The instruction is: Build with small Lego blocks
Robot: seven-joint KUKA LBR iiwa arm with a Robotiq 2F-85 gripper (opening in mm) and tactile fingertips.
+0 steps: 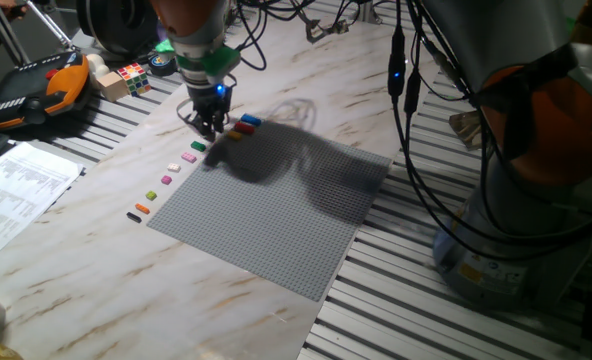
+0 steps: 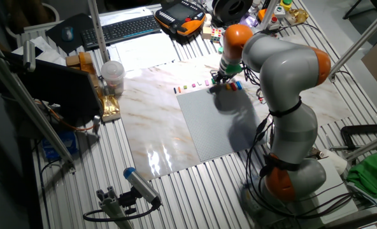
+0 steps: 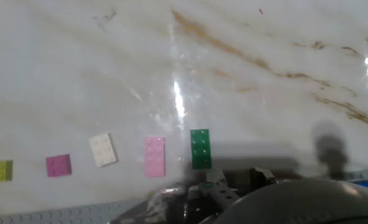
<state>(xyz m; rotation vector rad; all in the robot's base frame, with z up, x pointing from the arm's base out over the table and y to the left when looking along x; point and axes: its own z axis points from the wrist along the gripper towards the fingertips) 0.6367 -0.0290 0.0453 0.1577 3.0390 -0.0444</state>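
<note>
The small Lego blocks lie in a row along the far-left edge of the grey baseplate (image 1: pixel 276 215): blue (image 1: pixel 250 120), red (image 1: pixel 244 127) and yellow (image 1: pixel 234 134) on the plate, then on the marble table green (image 1: pixel 197 147), pink (image 1: pixel 188 157), white (image 1: pixel 174 168), magenta (image 1: pixel 165 180) and further ones. My gripper (image 1: pixel 208 126) hangs low over the gap between the yellow and green blocks. In the hand view the green block (image 3: pixel 201 149) lies just ahead of my fingertips (image 3: pixel 207 187), with pink (image 3: pixel 154 156) and white (image 3: pixel 102 150) to its left. The fingers stand apart with nothing between them.
A multicoloured puzzle cube (image 1: pixel 133 75), a wooden block and an orange-black pendant (image 1: pixel 38 90) sit at the far left. A printed sheet (image 1: pixel 16 185) lies at the left edge. Cables hang beside the robot base (image 1: pixel 516 230). A keyboard (image 2: pixel 121 28) and a cup (image 2: pixel 112 75) stand beyond the table.
</note>
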